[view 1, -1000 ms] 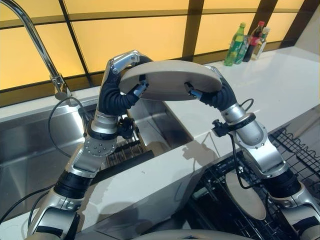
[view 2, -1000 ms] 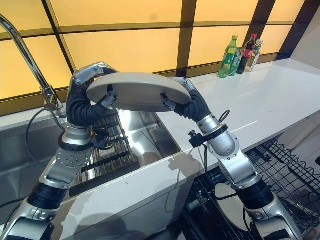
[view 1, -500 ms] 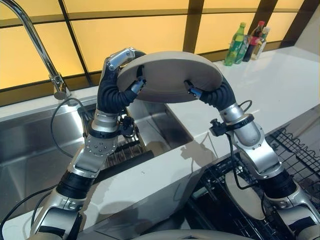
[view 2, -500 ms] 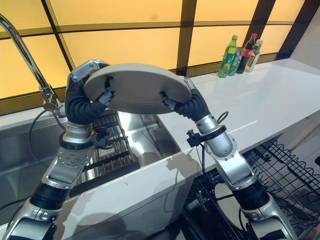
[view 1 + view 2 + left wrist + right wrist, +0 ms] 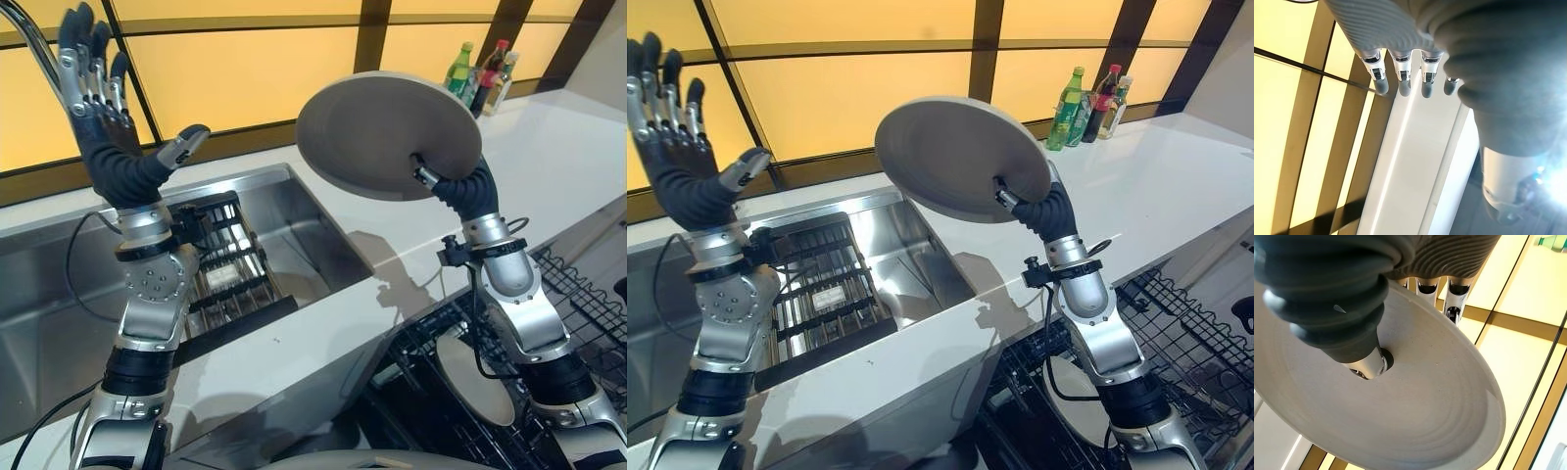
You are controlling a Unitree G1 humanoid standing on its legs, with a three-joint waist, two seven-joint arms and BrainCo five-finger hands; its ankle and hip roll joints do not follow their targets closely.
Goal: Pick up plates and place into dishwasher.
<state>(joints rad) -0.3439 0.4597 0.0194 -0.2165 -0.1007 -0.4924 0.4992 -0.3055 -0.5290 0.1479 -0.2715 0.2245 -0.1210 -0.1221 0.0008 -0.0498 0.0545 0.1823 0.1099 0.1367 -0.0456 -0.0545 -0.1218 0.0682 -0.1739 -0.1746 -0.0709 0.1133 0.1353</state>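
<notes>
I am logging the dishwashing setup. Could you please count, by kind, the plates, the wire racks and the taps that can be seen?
Plates: 2 (raised plate in the right hand; second plate in the dishwasher rack)
Wire racks: 2 (sink rack; dishwasher rack)
Taps: 1 (tap)
Total: 5

A white counter (image 5: 549,157) with a steel sink (image 5: 294,225) carries three bottles (image 5: 477,76) at its far edge.

I count 2 round grey plates: 1 in my right hand (image 5: 446,188), held-up plate (image 5: 387,135); 1 in the black wire dishwasher rack (image 5: 578,294), racked plate (image 5: 475,377). 3 bottles (image 5: 480,78), 1 steel sink (image 5: 294,225).
</notes>
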